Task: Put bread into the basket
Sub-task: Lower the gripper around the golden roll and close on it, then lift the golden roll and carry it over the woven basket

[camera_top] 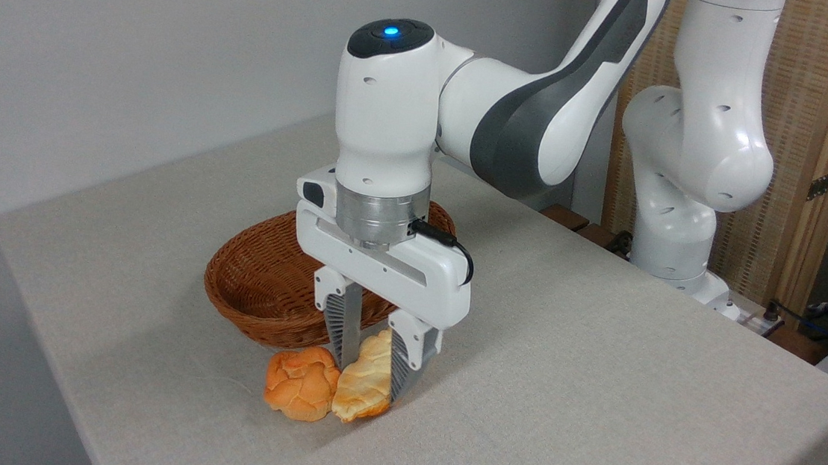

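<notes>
Item: your claw [369, 367] is open around the bread loaf [365, 382] low centre; the wicker basket [260, 279] is lying just behind, upper left.

Grey wall [139, 36] behind beige-clothed table [594, 398]; wooden screen [824, 88] right.

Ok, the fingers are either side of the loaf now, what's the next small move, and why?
Probably close the fingers. The hand still looks open around the bread, which sits low on the table beside the orange bun, and the basket rim behind must be cleared afterwards.
</notes>
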### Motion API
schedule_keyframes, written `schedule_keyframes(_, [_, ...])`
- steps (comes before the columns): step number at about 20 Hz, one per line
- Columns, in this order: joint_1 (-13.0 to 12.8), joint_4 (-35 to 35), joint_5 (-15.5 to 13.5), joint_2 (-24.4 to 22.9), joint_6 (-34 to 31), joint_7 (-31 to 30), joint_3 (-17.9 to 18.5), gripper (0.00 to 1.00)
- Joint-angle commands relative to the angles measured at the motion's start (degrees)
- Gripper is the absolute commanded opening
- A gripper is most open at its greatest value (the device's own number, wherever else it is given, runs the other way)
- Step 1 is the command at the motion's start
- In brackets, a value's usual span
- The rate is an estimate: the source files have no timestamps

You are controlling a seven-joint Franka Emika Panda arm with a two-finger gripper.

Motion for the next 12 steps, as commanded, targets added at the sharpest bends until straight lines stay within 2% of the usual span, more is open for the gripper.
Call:
schedule_keyframes(1, [-0.66,-0.54,-1.04,-0.24,1.05,0.43,0.52,0.37])
schedule_keyframes(8, [-0.49,-0.45,-1.04,-1.03,0.87,0.34,0.61,0.37])
schedule_keyframes(12, [-0.05,-0.01,-1.04,-3.13,0.52,0.43,0.78,0.38])
